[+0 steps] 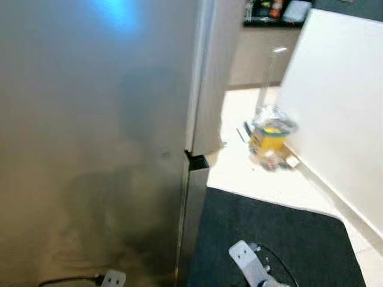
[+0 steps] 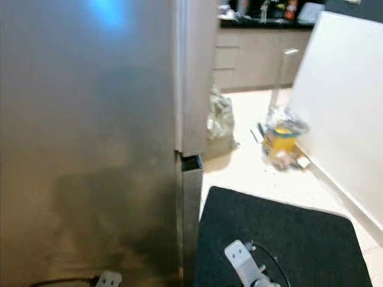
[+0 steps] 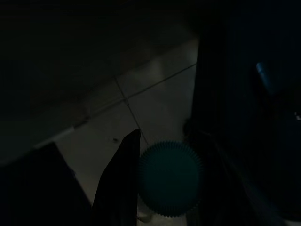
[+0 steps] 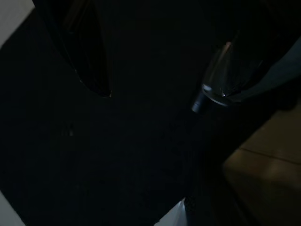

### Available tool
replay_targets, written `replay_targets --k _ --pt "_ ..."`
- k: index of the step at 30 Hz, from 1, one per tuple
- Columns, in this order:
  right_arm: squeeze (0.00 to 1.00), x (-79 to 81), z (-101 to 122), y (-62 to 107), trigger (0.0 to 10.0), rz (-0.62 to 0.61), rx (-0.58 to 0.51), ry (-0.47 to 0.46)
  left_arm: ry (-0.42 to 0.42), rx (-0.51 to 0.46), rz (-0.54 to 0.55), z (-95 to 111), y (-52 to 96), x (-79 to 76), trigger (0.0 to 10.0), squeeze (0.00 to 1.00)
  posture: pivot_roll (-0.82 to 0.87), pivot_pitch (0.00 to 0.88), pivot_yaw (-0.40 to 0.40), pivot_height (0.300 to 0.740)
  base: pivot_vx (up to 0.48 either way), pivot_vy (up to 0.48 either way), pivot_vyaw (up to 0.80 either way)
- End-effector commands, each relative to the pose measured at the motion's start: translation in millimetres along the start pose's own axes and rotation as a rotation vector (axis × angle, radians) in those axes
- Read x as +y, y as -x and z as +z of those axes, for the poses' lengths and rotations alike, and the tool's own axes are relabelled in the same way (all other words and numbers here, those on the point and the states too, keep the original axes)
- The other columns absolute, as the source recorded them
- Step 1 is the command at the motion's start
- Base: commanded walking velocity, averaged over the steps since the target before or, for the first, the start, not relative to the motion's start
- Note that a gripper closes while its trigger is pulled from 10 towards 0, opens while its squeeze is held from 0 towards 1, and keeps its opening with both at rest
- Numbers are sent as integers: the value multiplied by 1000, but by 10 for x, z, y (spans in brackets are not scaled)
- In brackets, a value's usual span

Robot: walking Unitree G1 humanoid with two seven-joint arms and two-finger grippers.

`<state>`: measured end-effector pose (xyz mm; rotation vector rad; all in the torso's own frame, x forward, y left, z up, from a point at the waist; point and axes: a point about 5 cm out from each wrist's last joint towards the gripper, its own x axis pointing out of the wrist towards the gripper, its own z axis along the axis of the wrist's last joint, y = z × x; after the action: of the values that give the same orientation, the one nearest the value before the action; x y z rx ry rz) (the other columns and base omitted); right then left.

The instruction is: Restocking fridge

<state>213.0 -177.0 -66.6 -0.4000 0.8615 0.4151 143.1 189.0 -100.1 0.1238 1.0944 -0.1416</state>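
The fridge (image 1: 96,137) stood shut right ahead, so stocking looked barely begun: the left tool (image 3: 160,183) gripped a teal-capped bottle (image 3: 170,179) low down, the right tool (image 4: 155,89) hung wide.

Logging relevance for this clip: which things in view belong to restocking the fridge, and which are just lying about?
Belongs to the job:
fridge, doors closed
teal-capped item between the left gripper fingers

Lying about:
black mat
plastic bag with yellow contents on the floor
crumpled bag beside the fridge
counter behind
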Motion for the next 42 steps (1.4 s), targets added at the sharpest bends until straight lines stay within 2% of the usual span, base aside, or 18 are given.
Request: replay_targets --k 1,5,7,13,17,23,31,35,39,42 --pt "0 -21 102 -9 10000 18 -45 29 2 12 -36 -14 -12 -97 10000 0 -76 0 -17 740 0 0 -788" --pt "0 -52 303 -21 10000 37 -137 52 -15 24 -34 -47 -8 -97 10000 0 -76 0 -19 740 0 0 -786" --pt "0 -89 530 -18 10000 54 -243 60 -20 28 -30 -61 -5 -95 10000 0 -80 0 -18 740 0 0 0" --pt "0 -96 833 3 10000 100 -376 102 -20 28 -28 -61 -5 -92 10000 0 -82 0 -18 740 0 0 0" --pt "0 -64 1132 41 10000 147 -496 181 -20 27 -24 -66 -3 -82 10000 0 -82 0 -22 740 0 0 0" --pt "0 28 1474 122 10000 220 -653 225 -21 34 -22 -103 6 -72 10000 0 -82 0 -22 740 0 0 0" --pt "0 148 1739 206 10000 260 -771 263 -23 35 -25 -109 5 -82 10000 0 -83 0 -25 740 0 0 0" --pt "0 168 1833 223 10000 204 -801 274 -23 34 -27 -108 4 -91 10000 0 -84 0 -30 740 0 0 0" --pt "0 125 1908 222 10000 79 -813 245 -23 33 -31 -105 3 -103 10000 0 -84 0 -30 740 0 0 0" --pt "0 110 1913 225 10000 56 -819 234 -23 33 -31 -105 2 -107 10000 0 -86 0 -33 740 0 0 0"
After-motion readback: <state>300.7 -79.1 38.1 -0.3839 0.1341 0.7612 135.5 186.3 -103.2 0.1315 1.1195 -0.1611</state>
